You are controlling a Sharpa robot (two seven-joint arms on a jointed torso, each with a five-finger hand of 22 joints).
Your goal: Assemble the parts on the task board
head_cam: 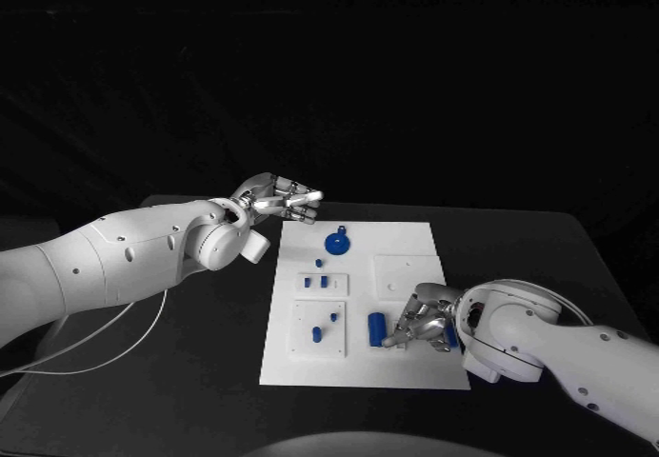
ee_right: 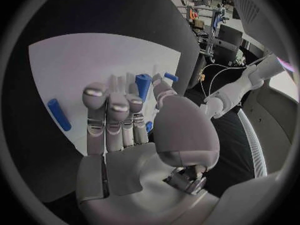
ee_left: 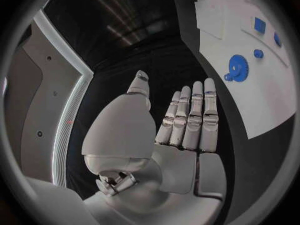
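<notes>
Right hand (head_cam: 423,322) over task board (head_cam: 412,238), blue cylinder (head_cam: 378,328) beside

One white board (head_cam: 360,376) lies on one black table (head_cam: 206,381). It carries three raised white plates: at 9 o'clock (head_cam: 323,283), at 7 o'clock (head_cam: 320,328) and at 3 o'clock (head_cam: 408,269). There is one blue gear (head_cam: 338,245) at 12 o'clock and two blue cylinders (head_cam: 378,327), at 5 o'clock and at 4 o'clock. Smaller blue pieces number about five.

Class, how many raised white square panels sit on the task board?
3 panels: two along the task board's side nearer the left hand, one just beyond the right hand, which may hide others.
</notes>
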